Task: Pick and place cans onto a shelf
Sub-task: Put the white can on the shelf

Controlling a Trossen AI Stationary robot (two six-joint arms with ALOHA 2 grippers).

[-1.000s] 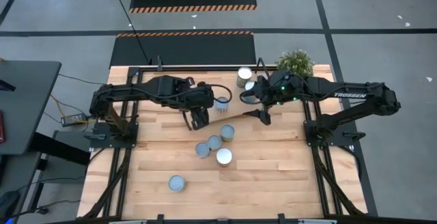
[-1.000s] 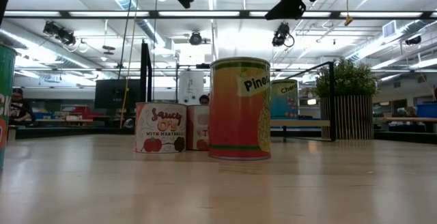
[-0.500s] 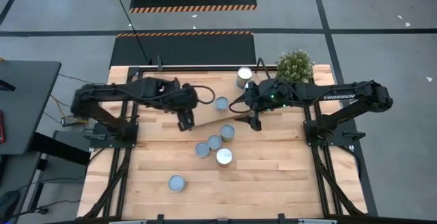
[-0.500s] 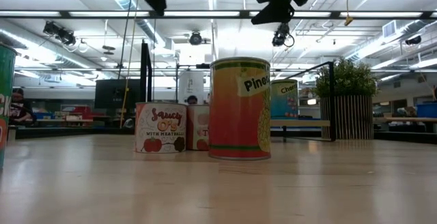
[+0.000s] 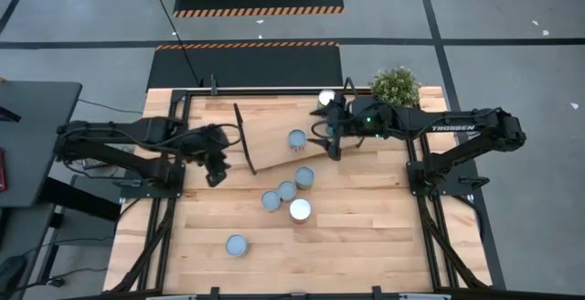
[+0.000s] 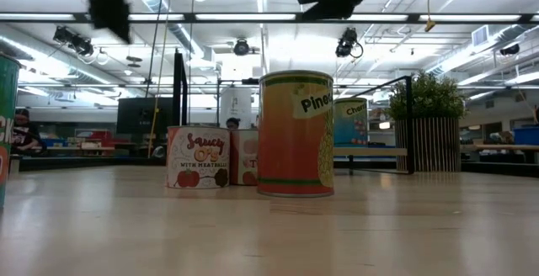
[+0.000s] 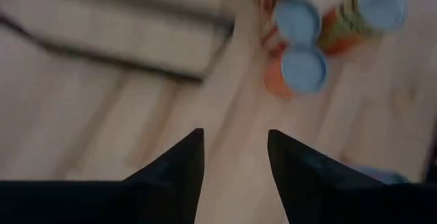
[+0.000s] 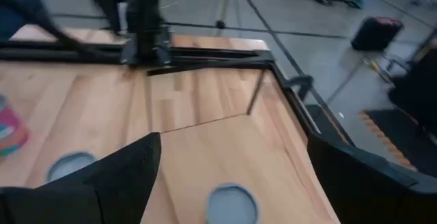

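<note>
The shelf (image 5: 270, 140), a light wooden board with a black frame end (image 5: 242, 140), lies on the table's far middle. One can (image 5: 297, 138) stands on it and also shows in the right wrist view (image 8: 232, 203). Another can (image 5: 326, 99) stands at the far edge. Several cans (image 5: 287, 190) stand grouped at mid-table, and one can (image 5: 237, 244) stands near the front. My right gripper (image 5: 330, 143) is open and empty, just right of the can on the shelf. My left gripper (image 5: 215, 168) is open and empty, left of the shelf; its open fingers show in its own wrist view (image 7: 235, 156).
A potted plant (image 5: 395, 85) stands at the far right corner. The low view shows a tall pineapple can (image 6: 296, 133) and a shorter can (image 6: 198, 156) upright on the tabletop. Bare tabletop (image 5: 384, 236) lies at the near right.
My left gripper has drawn back from the shelf toward the table's left edge. My right gripper has gone toward the far edge and a little leftward, nearer the can on the shelf. The cans have stayed where they were.
</note>
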